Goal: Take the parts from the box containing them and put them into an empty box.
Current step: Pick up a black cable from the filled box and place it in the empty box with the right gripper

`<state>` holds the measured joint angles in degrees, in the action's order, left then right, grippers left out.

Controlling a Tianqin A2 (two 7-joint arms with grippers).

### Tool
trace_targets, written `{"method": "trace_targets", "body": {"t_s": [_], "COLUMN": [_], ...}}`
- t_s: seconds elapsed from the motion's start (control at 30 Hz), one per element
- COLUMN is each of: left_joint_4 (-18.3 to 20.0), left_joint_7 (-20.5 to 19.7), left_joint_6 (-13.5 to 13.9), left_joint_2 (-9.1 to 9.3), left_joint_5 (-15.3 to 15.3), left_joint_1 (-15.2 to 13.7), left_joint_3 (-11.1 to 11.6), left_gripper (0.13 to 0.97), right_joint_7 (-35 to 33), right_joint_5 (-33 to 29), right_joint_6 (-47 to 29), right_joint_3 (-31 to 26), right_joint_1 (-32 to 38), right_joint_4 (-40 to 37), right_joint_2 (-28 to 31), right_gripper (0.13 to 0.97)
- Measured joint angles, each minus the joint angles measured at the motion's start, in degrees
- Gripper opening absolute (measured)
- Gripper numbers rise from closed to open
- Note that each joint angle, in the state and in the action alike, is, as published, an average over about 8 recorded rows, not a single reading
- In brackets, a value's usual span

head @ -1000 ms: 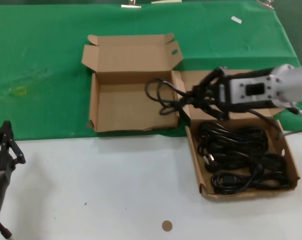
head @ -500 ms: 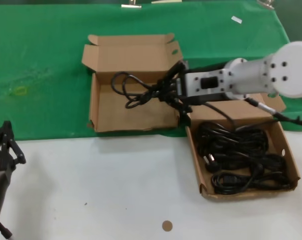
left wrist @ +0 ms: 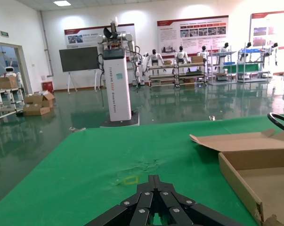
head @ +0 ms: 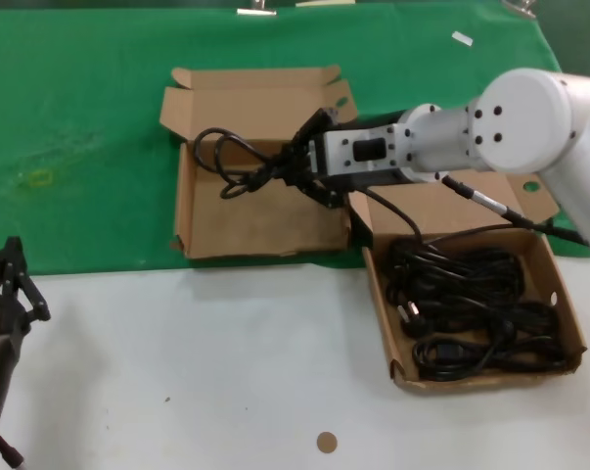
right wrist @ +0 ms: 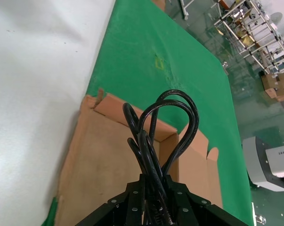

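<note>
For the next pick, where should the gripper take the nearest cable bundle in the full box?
Probably from straight above, across the gathered strands at the middle of the front bundle. It lies flat in the box, so side approaches meet the walls. The right gripper now holds another cable.

Three views: head overhead, two from the wrists.
Head camera looks forward and down over the whole table. Left wrist camera sits low, looking across the green cloth (left wrist: 109, 160) toward the hall. Right wrist camera looks steeply down; all three share the empty box (head: 260, 211).
</note>
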<state>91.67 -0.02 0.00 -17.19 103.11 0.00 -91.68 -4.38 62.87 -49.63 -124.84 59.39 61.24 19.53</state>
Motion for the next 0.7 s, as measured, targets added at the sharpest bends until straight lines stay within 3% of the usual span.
{"method": "trace_targets", "body": {"t_s": [0.7], "left_joint_4": [0.0], "left_joint_7": [0.0], "left_joint_6": [0.0], "left_joint_2": [0.00], "left_joint_5": [0.0], "left_joint_1": [0.0], "left_joint_3": [0.0], "left_gripper": [0.144], "right_joint_7": [-4.6], "right_joint_5": [0.7], "right_joint_6": [5.0], "right_joint_3": [0.0], "right_joint_1": [2.7], "right_joint_4": [-9.0], "right_joint_2": [-3.6], "right_gripper": [0.251]}}
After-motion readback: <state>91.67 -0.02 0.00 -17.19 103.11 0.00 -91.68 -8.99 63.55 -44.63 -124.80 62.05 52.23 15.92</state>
